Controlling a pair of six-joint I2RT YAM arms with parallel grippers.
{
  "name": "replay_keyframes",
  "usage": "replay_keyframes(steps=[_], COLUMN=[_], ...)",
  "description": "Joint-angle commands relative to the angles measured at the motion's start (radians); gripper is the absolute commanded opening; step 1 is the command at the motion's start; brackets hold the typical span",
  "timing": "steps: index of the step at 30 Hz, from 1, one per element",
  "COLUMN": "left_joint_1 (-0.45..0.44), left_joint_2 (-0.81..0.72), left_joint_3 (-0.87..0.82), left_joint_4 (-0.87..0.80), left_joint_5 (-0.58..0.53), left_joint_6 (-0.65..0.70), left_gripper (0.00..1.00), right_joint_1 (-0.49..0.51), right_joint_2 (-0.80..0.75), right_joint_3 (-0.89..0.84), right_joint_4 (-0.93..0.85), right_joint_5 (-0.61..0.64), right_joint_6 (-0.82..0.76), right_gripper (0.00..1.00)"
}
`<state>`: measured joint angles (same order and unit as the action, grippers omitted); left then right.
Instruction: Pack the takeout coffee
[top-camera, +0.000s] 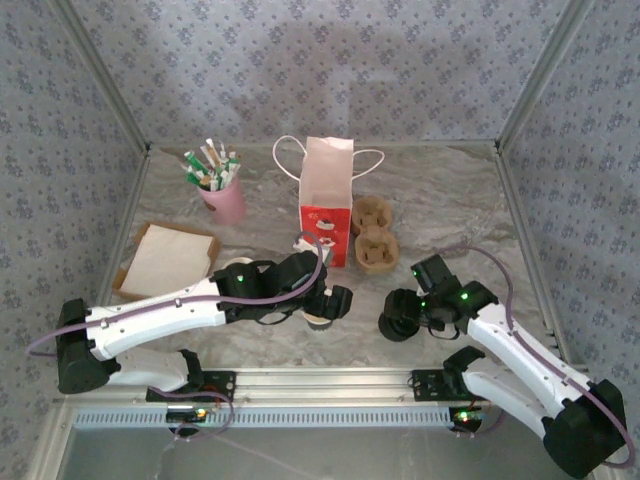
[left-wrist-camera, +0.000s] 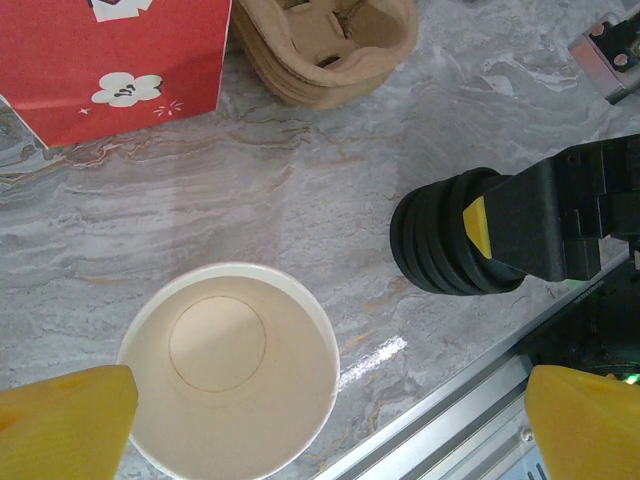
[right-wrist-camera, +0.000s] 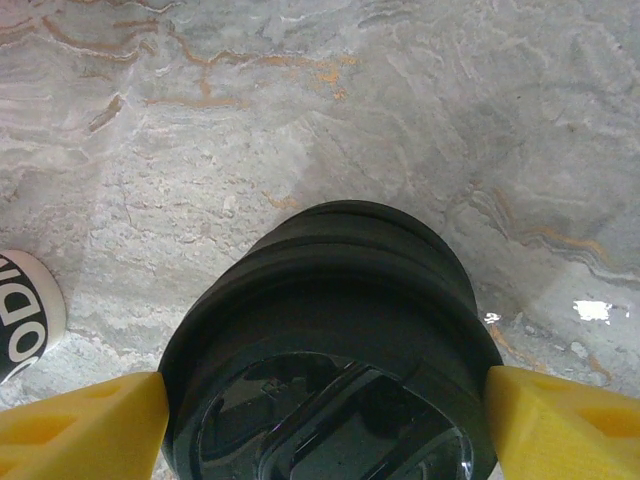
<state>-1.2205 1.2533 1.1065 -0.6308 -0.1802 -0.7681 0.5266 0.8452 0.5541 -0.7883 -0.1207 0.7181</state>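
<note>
The takeout coffee cup (left-wrist-camera: 230, 370) is a white paper cup standing upright on the marble table, lidless and empty inside. My left gripper (left-wrist-camera: 330, 385) hangs over it, open, with the cup close to its left finger (left-wrist-camera: 65, 420); the same gripper (top-camera: 322, 305) hovers near the table's front middle. To the right, a stack of black lids (right-wrist-camera: 330, 340) rests on the table. My right gripper (right-wrist-camera: 325, 420) has both yellow fingers against the sides of the stack (top-camera: 398, 318).
The red-and-white paper bag (top-camera: 326, 205) stands behind the cup, with brown cardboard cup carriers (top-camera: 375, 235) to its right. A pink cup of sachets (top-camera: 225, 200) and a tray of napkins (top-camera: 168, 260) are at the left. The metal rail (top-camera: 320, 385) borders the front.
</note>
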Motion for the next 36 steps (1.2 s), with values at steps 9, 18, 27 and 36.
replay_keyframes(steps=[9, 18, 27, 36], left_joint_1=[-0.009, -0.009, -0.01, -0.009], left_joint_2=[0.008, 0.009, 0.012, 0.009], left_joint_3=[-0.001, 0.002, 0.001, -0.004], left_joint_4=[0.01, 0.011, 0.011, 0.01], left_joint_5=[-0.017, -0.018, -0.018, -0.021], left_joint_6=[0.002, 0.003, 0.005, 0.002], left_gripper=[0.99, 0.99, 0.99, 0.99], right_joint_1=[0.038, 0.048, 0.049, 0.05], right_joint_2=[0.006, 0.006, -0.003, -0.016], right_joint_3=[0.012, 0.031, 0.058, 0.067], right_joint_4=[-0.054, -0.077, -0.102, -0.122], right_joint_5=[0.047, 0.063, 0.069, 0.06], right_joint_6=[0.029, 0.031, 0.03, 0.032], right_gripper=[0.79, 0.74, 0.73, 0.73])
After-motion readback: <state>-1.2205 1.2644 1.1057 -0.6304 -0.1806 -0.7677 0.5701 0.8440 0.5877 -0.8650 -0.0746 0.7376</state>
